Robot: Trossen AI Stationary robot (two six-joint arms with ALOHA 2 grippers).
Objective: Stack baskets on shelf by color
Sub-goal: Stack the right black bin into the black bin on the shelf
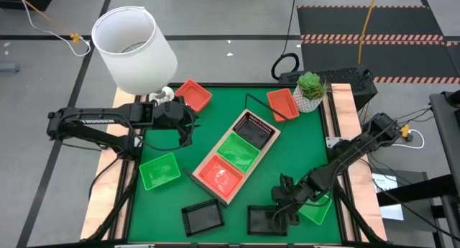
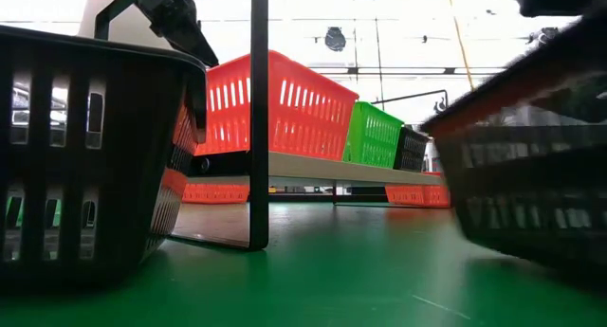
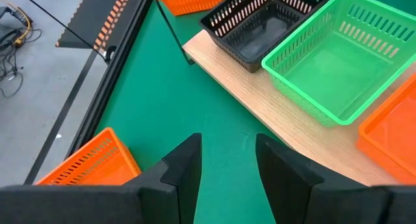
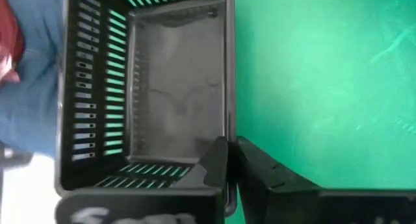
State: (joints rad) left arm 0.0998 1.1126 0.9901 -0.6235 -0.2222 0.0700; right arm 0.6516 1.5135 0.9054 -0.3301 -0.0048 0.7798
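The light-wood shelf (image 1: 267,149) lies slantwise mid-table and carries a black (image 1: 253,128), a green (image 1: 238,152) and an orange basket (image 1: 220,175). On the mat lie two more orange baskets (image 1: 192,95) (image 1: 282,104), two green ones (image 1: 159,170) (image 1: 318,209) and a black one (image 1: 200,217). My right gripper (image 1: 284,205) is shut on another black basket (image 1: 262,219) at the near edge. My left gripper (image 3: 227,165) hovers open over bare mat between the far-left orange basket (image 3: 88,162) and the shelf (image 3: 260,100). My right gripper (image 4: 232,159) pinches one side wall of the black basket at its rim (image 4: 229,123), one finger inside the basket and one outside. It comes from above, pointing down. In the low view this basket (image 2: 531,166) stands tilted; whether any part rests on the mat does not show.
A white lamp shade (image 1: 134,47) stands over the table's far-left corner and a potted plant (image 1: 310,90) at the far-right corner. The loose black basket (image 2: 85,156) fills the low view's left. Bare green mat (image 1: 302,147) lies right of the shelf.
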